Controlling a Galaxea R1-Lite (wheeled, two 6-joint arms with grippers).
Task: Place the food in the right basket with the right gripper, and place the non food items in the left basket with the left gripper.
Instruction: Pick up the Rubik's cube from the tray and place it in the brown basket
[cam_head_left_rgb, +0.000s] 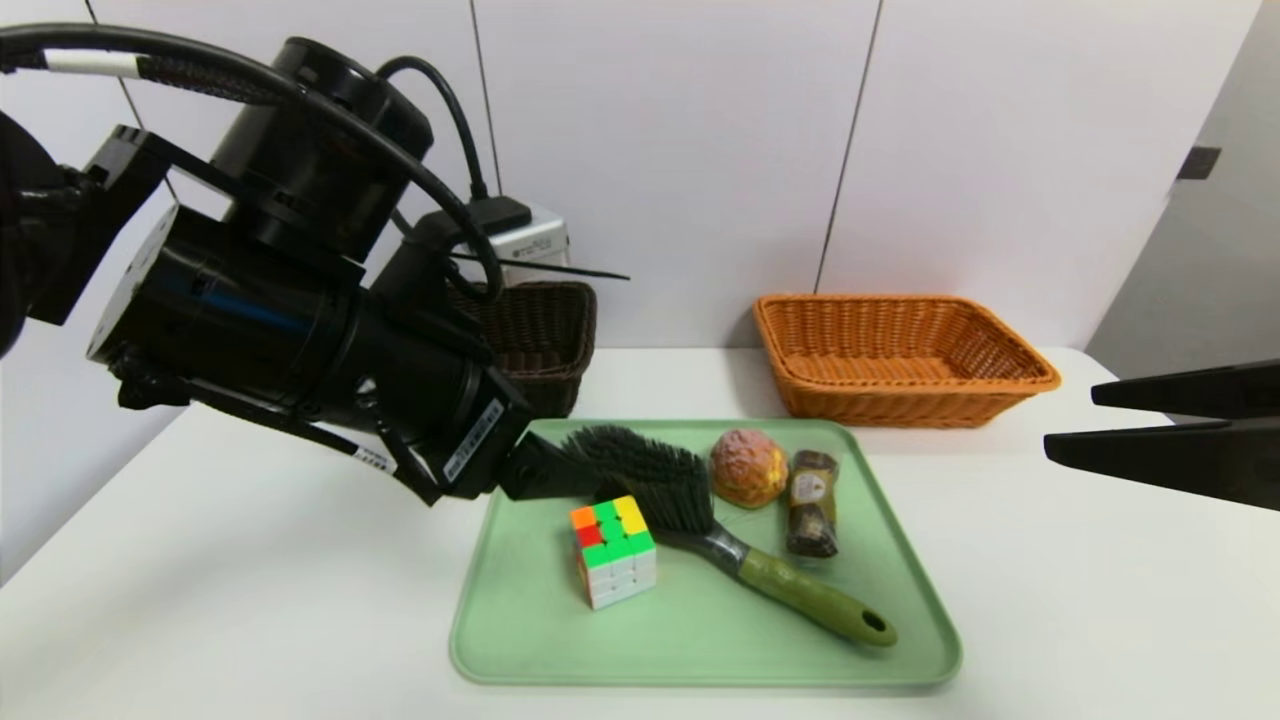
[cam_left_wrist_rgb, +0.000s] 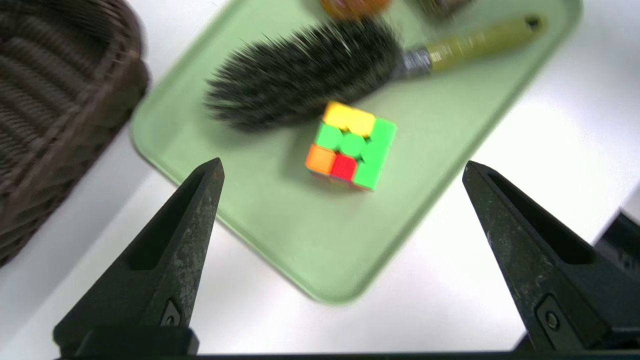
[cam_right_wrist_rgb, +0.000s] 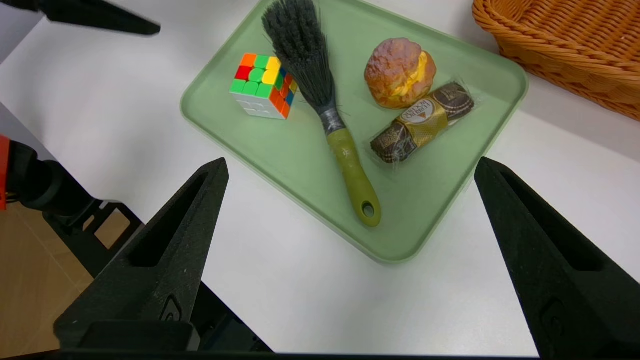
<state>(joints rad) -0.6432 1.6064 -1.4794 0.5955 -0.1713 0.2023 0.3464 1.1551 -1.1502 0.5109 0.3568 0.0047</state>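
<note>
On the white table (cam_head_left_rgb: 250, 600) we hover our wide-open, empty left end effector (cam_left_wrist_rgb: 342, 167) short of the puzzle cube (cam_head_left_rgb: 613, 551) on the green tray (cam_head_left_rgb: 700, 650), apparently lining up a grasp, while our right end effector (cam_right_wrist_rgb: 350, 170) waits wide open beside the tray.

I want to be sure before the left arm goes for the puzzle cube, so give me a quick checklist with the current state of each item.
1. Left gripper open, nothing held: ok.
2. Puzzle cube stands free on the green tray, apart from the brush: ok.
3. Gripper lined up above the cube: not ok, it hangs short of it, over the tray's edge.
4. Dark basket has room: cannot tell, the arm hides most of it.
5. Right gripper parked off to the side, open: ok.
</note>
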